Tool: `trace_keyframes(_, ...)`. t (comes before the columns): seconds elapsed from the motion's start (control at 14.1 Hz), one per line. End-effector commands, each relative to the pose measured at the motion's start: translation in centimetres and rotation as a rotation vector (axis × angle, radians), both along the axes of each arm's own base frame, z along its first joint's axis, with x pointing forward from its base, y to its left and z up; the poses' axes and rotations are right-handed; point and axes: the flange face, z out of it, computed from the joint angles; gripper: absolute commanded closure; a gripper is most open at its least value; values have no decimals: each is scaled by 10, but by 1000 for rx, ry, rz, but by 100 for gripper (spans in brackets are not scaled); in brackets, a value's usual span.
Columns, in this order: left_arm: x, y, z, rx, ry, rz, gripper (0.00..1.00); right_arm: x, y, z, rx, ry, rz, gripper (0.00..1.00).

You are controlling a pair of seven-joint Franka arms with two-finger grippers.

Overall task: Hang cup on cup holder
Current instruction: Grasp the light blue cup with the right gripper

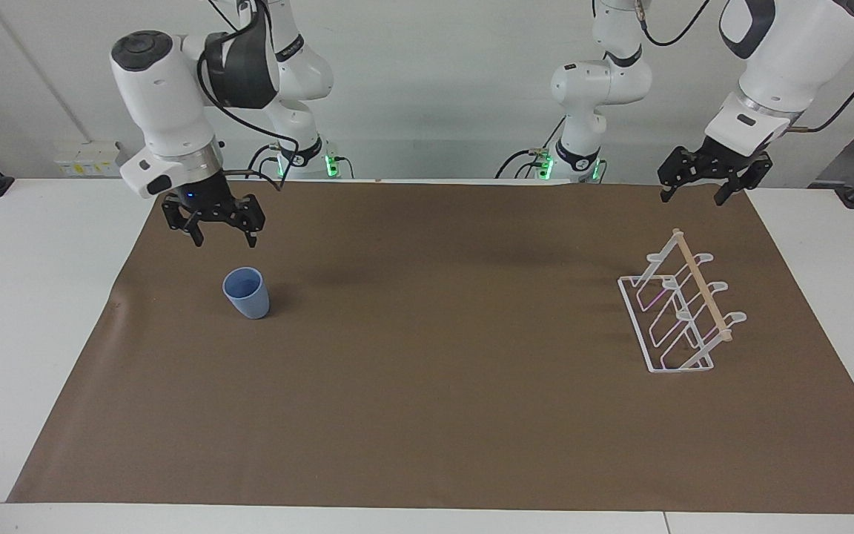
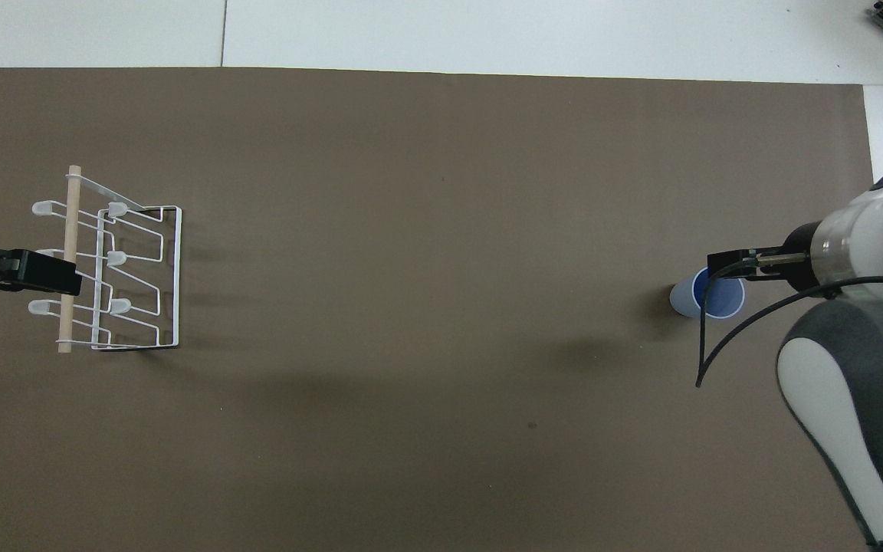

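We see the cup (image 1: 246,293) upright on the counter (image 1: 427,415), at five o'clock of the right claw (image 1: 224,237), spread wide. Left claw (image 1: 694,196), wide, waits over the cup holder (image 1: 683,311).

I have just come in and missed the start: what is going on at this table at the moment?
Two robot arms work at a table with a brown mat. The right gripper is open and hangs just above the light blue cup, which stands upright on the mat, not yet touched. The white wire cup holder stands empty at the left arm's end of the table. The left gripper is open and waits in the air near the holder, holding nothing.
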Motion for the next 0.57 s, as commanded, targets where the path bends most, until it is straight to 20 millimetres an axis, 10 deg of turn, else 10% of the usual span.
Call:
trace_keyframes(0.0, -9, 3, -2, 14, -20, -9, 0, -5, 3, -23, 29, -7, 2, 0)
trace_keyframes(0.5, -11, 3, -4, 15, -21, -8, 0, 8, 0, -112, 30, 46, 8, 0)
